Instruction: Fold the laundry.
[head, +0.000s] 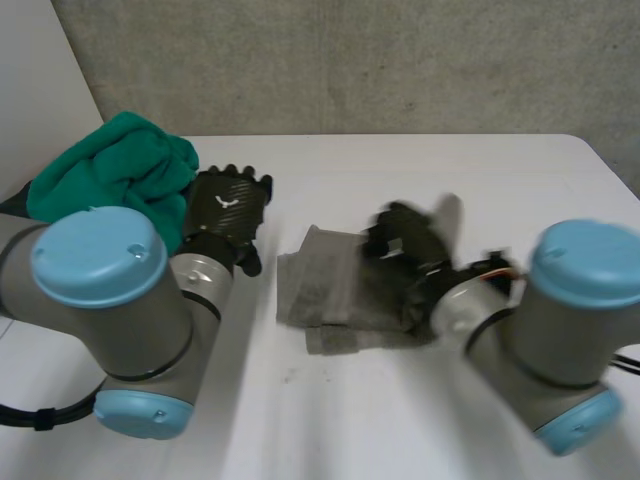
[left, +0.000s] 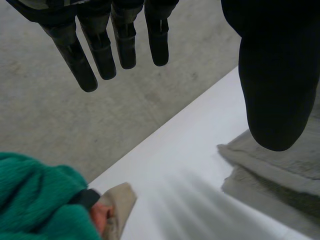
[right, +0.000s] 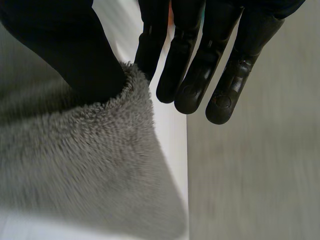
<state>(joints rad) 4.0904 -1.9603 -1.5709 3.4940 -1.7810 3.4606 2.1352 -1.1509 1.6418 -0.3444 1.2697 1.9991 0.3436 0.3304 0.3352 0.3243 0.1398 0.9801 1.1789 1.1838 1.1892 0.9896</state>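
Head view: a grey towel (head: 325, 290) is seen lying on the white table (head: 400, 160), between the two arms. It is folded over on itself into a small, uneven bundle, with a narrower folded strip on the side toward the left hand (head: 228, 205) and layered edges along its near side. The right hand (head: 405, 245) is placed over the end of the towel nearest that arm; its outline is blurred there.

In the right wrist view the towel is shown as thick, fuzzy fleece of an even grey. One edge of it is raised between the thumb (right: 70, 45) and the nearly straight fingers (right: 192, 75), so that the cloth is pinched at that edge, the thumb being pressed into the pile. From the thumb the towel spreads out toward the bottom of the view.

The left hand is held apart from the towel, beside a crumpled heap of green cloth (head: 110, 170). In the left wrist view its fingers (left: 100, 50) are extended straight and spread from the thumb, with nothing held. The towel's layered edge (left: 280, 170) is seen just past the thumb, and the green cloth lies beyond the fingertips, with a small beige piece (left: 117, 202) tucked against it at the table's edge.
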